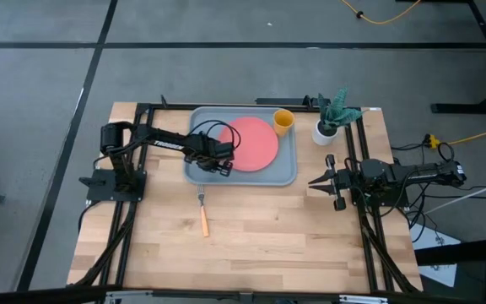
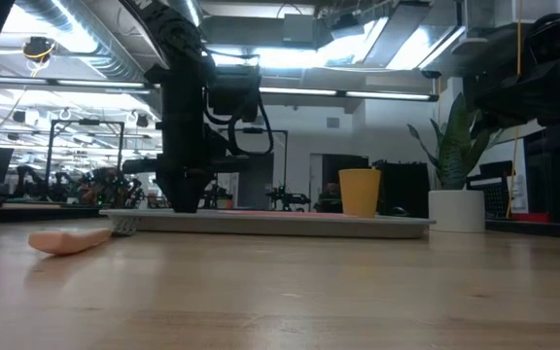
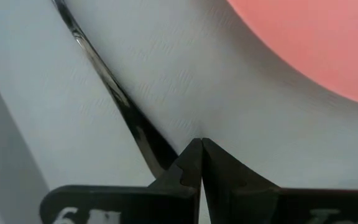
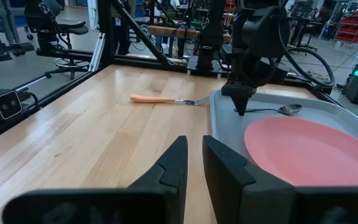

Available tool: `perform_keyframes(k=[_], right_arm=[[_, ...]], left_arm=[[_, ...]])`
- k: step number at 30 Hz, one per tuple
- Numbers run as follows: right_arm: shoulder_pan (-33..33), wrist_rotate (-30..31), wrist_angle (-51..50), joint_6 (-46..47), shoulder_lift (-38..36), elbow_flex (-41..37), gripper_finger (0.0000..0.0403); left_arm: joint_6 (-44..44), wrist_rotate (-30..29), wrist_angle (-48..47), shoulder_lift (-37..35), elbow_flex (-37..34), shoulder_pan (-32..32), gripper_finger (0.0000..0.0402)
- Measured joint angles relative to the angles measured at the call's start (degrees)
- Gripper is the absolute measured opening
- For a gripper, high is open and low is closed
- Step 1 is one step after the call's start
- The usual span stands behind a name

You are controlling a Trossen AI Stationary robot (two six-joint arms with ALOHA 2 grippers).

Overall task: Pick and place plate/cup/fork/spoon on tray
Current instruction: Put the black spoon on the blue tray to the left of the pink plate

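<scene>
The left gripper (image 4: 240,112) is pointing straight down onto the tray (image 1: 287,173) at its 8 o'clock corner, its fingers (image 3: 188,171) pressed fully together with nothing between them, their tips resting on the tray floor right beside the handle of the spoon (image 4: 272,110). The spoon is lying flat on the tray along its 9 o'clock side, its bowl pointing away from the fingers, just clear of the plate (image 1: 253,142). The plate is sitting in the middle of the tray, and the cup (image 1: 283,122) is standing upright on the tray at its 1 o'clock corner, just beside the plate's rim. The fork (image 1: 202,211) is lying on the wooden surface (image 1: 268,228) at 6 o'clock from the left gripper, outside the tray, tines toward the tray edge and orange handle pointing away. The right gripper (image 1: 315,181) is waiting at 3 o'clock well above the surface, off the tray, its fingers (image 4: 173,168) standing narrowly apart and holding nothing. A white pot with a green plant (image 1: 329,118) is standing at 1 o'clock, beyond the tray's corner.
</scene>
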Motion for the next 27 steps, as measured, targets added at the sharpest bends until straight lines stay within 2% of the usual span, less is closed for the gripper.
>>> perform_keyframes(k=[20, 27], right_arm=[[0.0, 0.0, 0.0, 0.0, 0.0, 0.0, 0.0056], [0.0, 0.0, 0.0, 0.0, 0.0, 0.0, 0.0056]], left_arm=[[0.4, -3.0, -2.4, -3.8, 0.0, 0.6, 0.0004], [0.6, -10.0, -7.4, -4.8, 0.0, 2.6, 0.0002]])
